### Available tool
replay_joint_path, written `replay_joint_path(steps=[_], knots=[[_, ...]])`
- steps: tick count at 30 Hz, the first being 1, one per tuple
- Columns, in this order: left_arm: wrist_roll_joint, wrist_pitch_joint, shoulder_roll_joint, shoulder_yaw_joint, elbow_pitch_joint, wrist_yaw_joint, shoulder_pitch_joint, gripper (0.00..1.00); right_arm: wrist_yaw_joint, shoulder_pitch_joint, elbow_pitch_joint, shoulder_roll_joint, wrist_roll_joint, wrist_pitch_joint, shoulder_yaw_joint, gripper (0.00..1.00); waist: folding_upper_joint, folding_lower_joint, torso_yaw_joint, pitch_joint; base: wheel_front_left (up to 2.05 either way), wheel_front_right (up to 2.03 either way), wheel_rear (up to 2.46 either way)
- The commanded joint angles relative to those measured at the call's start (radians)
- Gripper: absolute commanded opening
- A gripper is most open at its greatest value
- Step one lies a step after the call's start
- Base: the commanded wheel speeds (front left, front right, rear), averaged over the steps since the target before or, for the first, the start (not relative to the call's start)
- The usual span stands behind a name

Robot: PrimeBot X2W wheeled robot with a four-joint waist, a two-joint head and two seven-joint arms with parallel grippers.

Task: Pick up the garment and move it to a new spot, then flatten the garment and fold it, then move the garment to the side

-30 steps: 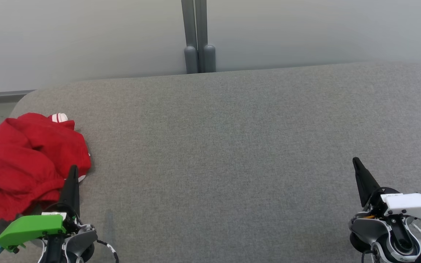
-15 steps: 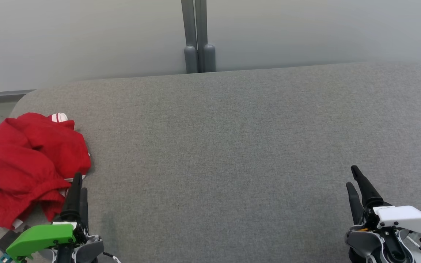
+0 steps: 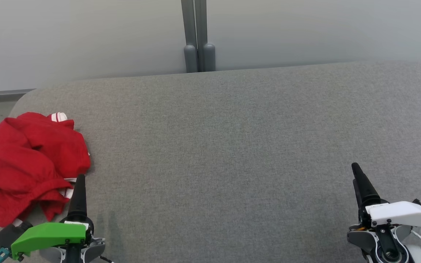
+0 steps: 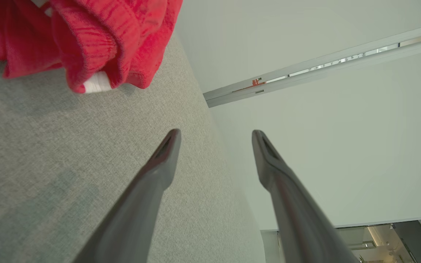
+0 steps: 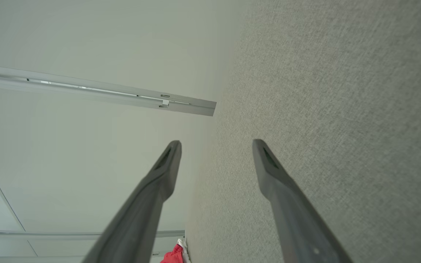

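So nearest the camera you've got both arms parked at the bottom of the head view. The left gripper (image 4: 216, 136) has its jaws spread apart with nothing in them, and the right gripper (image 5: 216, 144) is the same, released and empty, way over on the other side. Just past the left fingertips is the red garment (image 3: 31, 164), a crumpled bundle with white-striped trim poking out, sitting on the far left of the grey fabric surface (image 3: 232, 146), right by its left edge and rounded corner. In the left wrist view there's a strip of bare fabric between the tips and the nearest red hem, so it's near but not touching. My read is that we're at the very first step, the pick-up, with nothing grasped yet. The next move probably calls for the left arm to nudge forward and left, get one finger under or around a thick fold, then clamp down. I can't see anything blocking that path. The main risk is that the bundle is so close to the edge it might get shoved off. Further back, the middle of the surface looks like a fine new spot, and behind it is a pale wall with a grey post (image 3: 197, 36).
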Motion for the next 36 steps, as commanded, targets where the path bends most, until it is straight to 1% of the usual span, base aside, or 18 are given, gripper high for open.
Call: replay_joint_path(steps=[1, 6, 16, 28, 36], knots=[[0.053, -0.011, 0.007, -0.004, -0.012, -0.002, -0.035, 1.0, 0.002, -0.029, -0.013, -0.009, -0.046, -0.012, 0.001, 1.0, -0.0001, 0.0, 0.0, 0.001, 0.0, 0.0, 0.0], [0.18, -0.031, 0.007, -0.017, -0.009, -0.002, -0.036, 1.0, 0.002, -0.032, -0.011, -0.007, -0.157, -0.032, 0.008, 1.0, -0.0001, 0.0, 0.001, 0.002, 0.0, 0.0, 0.0], [0.386, -0.068, 0.009, -0.043, 0.006, 0.008, -0.037, 1.0, 0.002, -0.031, -0.012, -0.002, -0.364, -0.069, 0.035, 1.0, -0.0001, 0.0, 0.001, 0.003, 0.0, 0.0, 0.0], [0.579, -0.106, 0.011, -0.077, 0.043, 0.034, -0.038, 1.0, 0.002, -0.038, 0.013, -0.012, -0.585, -0.108, 0.071, 1.0, -0.0001, 0.0, 0.002, 0.006, 0.0, 0.0, 0.0], [0.692, -0.13, 0.012, -0.096, 0.06, 0.049, -0.044, 1.0, 0.003, -0.039, 0.008, -0.008, -0.713, -0.132, 0.068, 1.0, -0.0001, 0.0, 0.004, 0.006, 0.0, 0.0, 0.0]])
